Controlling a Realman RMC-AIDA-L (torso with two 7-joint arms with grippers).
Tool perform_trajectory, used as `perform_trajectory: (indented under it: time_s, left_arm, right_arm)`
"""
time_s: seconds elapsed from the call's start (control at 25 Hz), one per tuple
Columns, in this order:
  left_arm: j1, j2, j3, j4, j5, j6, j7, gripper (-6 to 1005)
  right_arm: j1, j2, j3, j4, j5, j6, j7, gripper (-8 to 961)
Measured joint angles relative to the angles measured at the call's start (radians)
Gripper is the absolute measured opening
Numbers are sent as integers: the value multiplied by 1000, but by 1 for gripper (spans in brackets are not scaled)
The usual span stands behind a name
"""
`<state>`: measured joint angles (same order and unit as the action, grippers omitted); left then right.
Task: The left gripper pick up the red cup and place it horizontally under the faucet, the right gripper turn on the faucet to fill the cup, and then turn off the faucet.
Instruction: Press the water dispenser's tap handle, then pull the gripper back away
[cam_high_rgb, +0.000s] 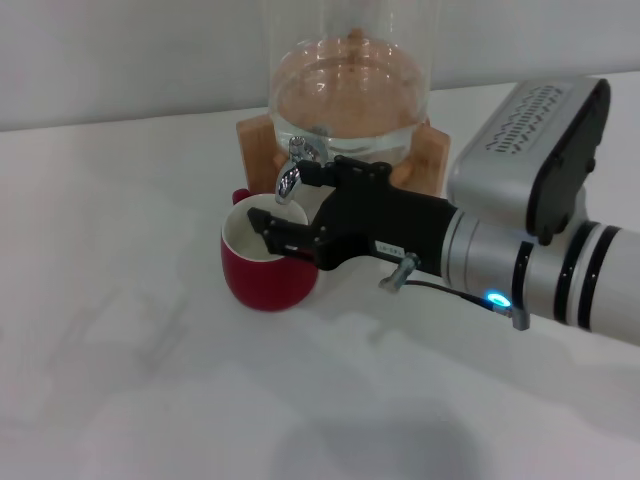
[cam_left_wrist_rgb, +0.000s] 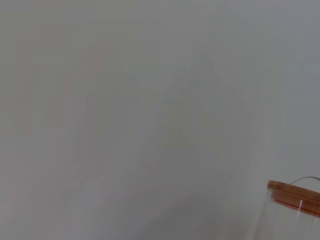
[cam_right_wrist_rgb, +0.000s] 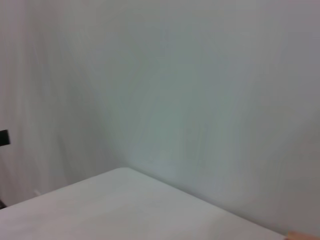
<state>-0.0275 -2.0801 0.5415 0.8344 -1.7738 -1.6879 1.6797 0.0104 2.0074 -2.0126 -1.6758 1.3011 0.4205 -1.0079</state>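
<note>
The red cup (cam_high_rgb: 268, 268) stands upright on the white table (cam_high_rgb: 120, 330), directly below the chrome faucet (cam_high_rgb: 296, 168) of the glass jar (cam_high_rgb: 350, 90), which sits on a wooden stand (cam_high_rgb: 256, 140). The right gripper (cam_high_rgb: 290, 205) reaches in from the right, its black fingers spread, one up beside the faucet's lever and the other lying over the cup's rim. The left gripper is out of sight in every view. The step in hand looks like working the lever. To do it well, close only on the lever, keep the lower finger clear of the cup so it does not shift, and turn gently so the jar stays put on its stand.
</note>
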Motion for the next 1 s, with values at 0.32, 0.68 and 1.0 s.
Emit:
perform_trajectory:
  time_s: [0.32,0.68,1.0]
  left_arm:
    - [0,0,0,0,1,-7,-1,773]
    - [2,-1,0,0,1,-12,-4,772]
    - [6,-2,0,0,1,-13,-5,773]
  right_arm:
    - [-26,0,15,-15,-1,2,-3,766]
    - [-30,2,31,-6,-2,1,0,765]
    - [-30,3,38,-3,-2,-10,-2,765]
